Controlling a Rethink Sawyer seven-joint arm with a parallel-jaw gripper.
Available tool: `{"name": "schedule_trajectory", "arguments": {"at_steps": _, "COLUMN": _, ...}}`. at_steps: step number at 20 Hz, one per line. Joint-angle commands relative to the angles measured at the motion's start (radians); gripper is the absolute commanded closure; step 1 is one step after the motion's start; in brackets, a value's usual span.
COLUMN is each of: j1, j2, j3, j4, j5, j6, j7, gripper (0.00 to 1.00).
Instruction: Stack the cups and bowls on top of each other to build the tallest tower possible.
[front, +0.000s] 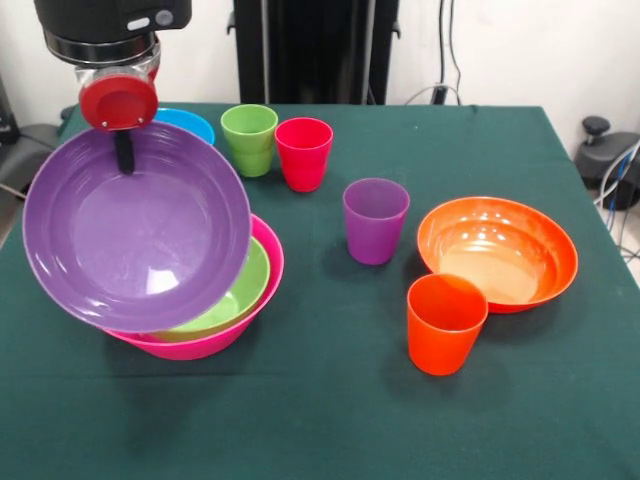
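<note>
Nearest me an orange cup (446, 322) stands on the green bench (320, 420) just in front of the orange bowl (498, 252), with purple (375, 220), red (303, 152) and green cups (249, 139) farther back. At the left the end effector (123, 150) pinches the rim of the purple bowl (135, 228), holding it tilted over the green bowl (222, 298) nested in the pink bowl (215, 335). I'd say the nesting step is under way: next it must be levelled, lowered into the green bowl and released.

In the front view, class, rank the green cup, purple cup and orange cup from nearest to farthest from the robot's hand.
From the hand, gripping the purple bowl's rim:
1. Green cup, just right, at the back.
2. Purple cup, mid-table.
3. Orange cup, far right, front.
</note>
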Motion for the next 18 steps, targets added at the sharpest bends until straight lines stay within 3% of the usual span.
{"name": "schedule_trajectory", "arguments": {"at_steps": 1, "j1": 0.012, "j2": 0.006, "j3": 0.112, "j4": 0.143, "j5": -0.053, "j6": -0.081, "j7": -0.097, "gripper": 1.00}}
{"name": "schedule_trajectory", "arguments": {"at_steps": 10, "j1": 0.026, "j2": -0.028, "j3": 0.104, "j4": 0.244, "j5": -0.048, "j6": -0.146, "j7": -0.061, "gripper": 1.00}}
{"name": "schedule_trajectory", "arguments": {"at_steps": 18, "j1": 0.027, "j2": -0.021, "j3": 0.102, "j4": 0.254, "j5": -0.051, "j6": -0.170, "j7": -0.057, "gripper": 1.00}}
